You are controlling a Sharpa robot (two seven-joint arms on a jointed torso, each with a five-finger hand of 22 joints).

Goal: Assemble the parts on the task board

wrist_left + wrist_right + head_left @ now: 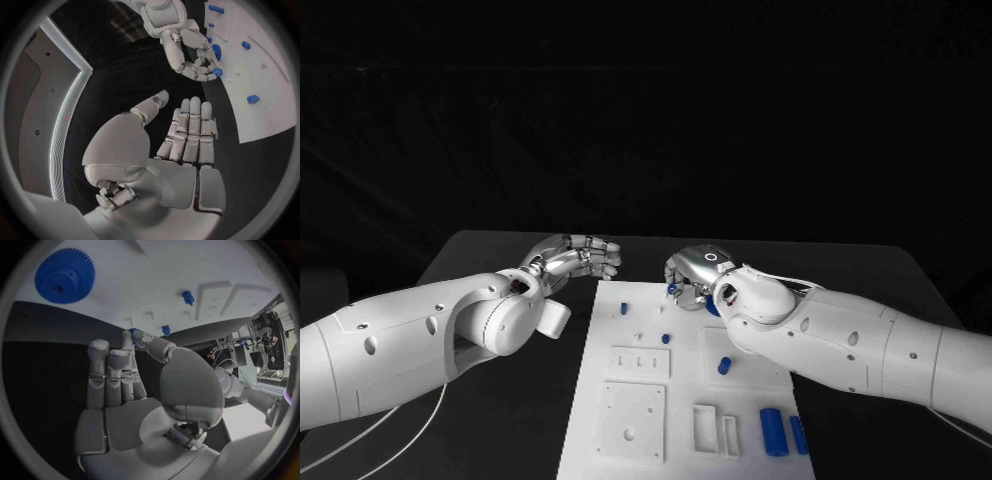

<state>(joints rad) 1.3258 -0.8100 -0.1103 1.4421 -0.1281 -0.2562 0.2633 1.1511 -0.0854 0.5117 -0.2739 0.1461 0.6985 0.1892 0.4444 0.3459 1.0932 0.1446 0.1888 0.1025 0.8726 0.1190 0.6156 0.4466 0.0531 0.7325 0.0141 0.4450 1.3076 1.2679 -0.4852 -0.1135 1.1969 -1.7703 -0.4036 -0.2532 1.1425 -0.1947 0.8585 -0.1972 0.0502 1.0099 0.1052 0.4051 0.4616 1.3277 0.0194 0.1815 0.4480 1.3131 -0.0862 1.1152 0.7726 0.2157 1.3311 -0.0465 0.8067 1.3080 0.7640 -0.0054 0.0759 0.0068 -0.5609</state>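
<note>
The white task board lies in the middle of the black table. My right hand is low over its far edge, and its thumb and a fingertip pinch a small blue part, also seen from the left wrist. A blue gear lies on the board beside that hand. My left hand hovers off the board's far left corner over bare table. Its fingers are straight and side by side, the thumb is apart, and it holds nothing.
Small blue pegs stand on the board's middle. Two longer blue cylinders lie at its near right. White raised blocks and slotted holders sit on the near half.
</note>
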